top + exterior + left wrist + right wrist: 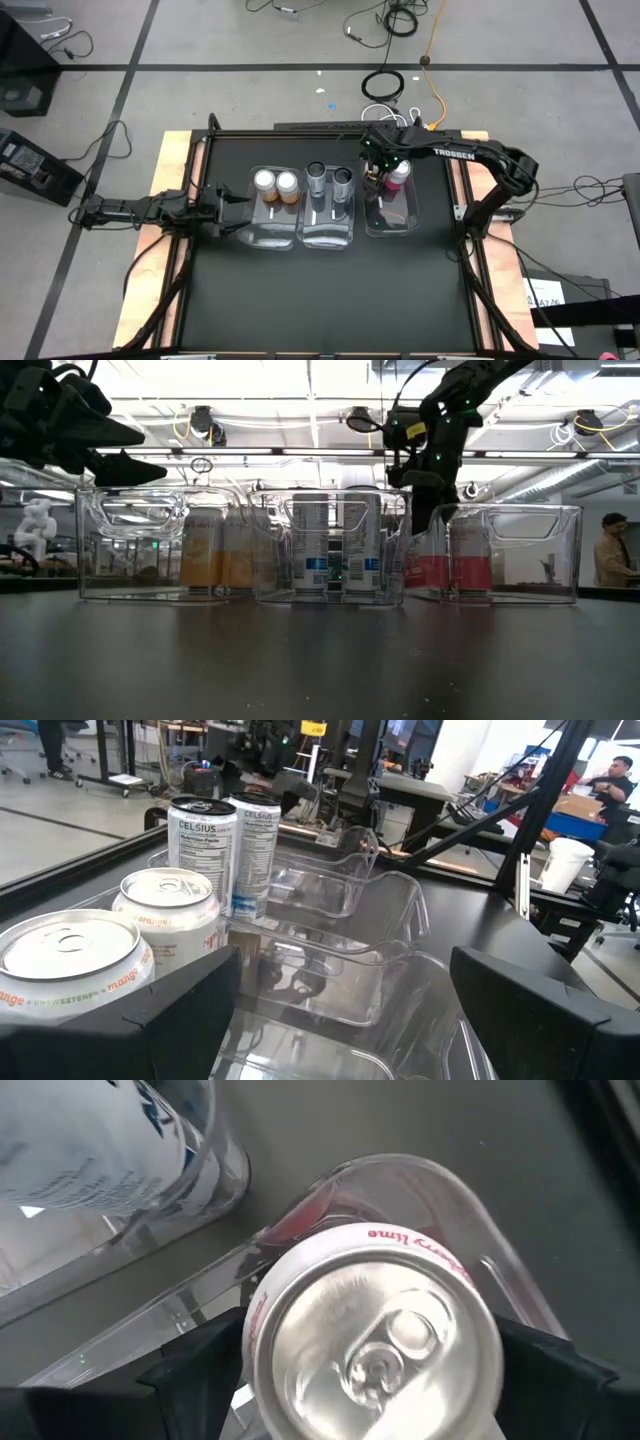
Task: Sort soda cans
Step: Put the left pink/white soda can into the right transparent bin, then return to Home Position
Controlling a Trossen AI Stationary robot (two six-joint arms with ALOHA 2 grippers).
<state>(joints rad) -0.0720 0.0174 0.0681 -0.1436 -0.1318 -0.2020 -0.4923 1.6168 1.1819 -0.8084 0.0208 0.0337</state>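
Step in hand: right gripper (374, 178) sets a pink can (372, 1350) into the right bin (408, 222), beside its pink twin (398, 176).
Jaws: right straddles the can; grip unclear. Left gripper (236, 200) open, empty.
Others: orange cans (275, 186), grey cans (329, 180) binned.
Next: probably release, lift clear.

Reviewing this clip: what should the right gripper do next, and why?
Probably open and lift clear. The right gripper straddles a pink can that appears already down inside the right bin, beside the other pink can. The left gripper waits open by the orange cans' bin.
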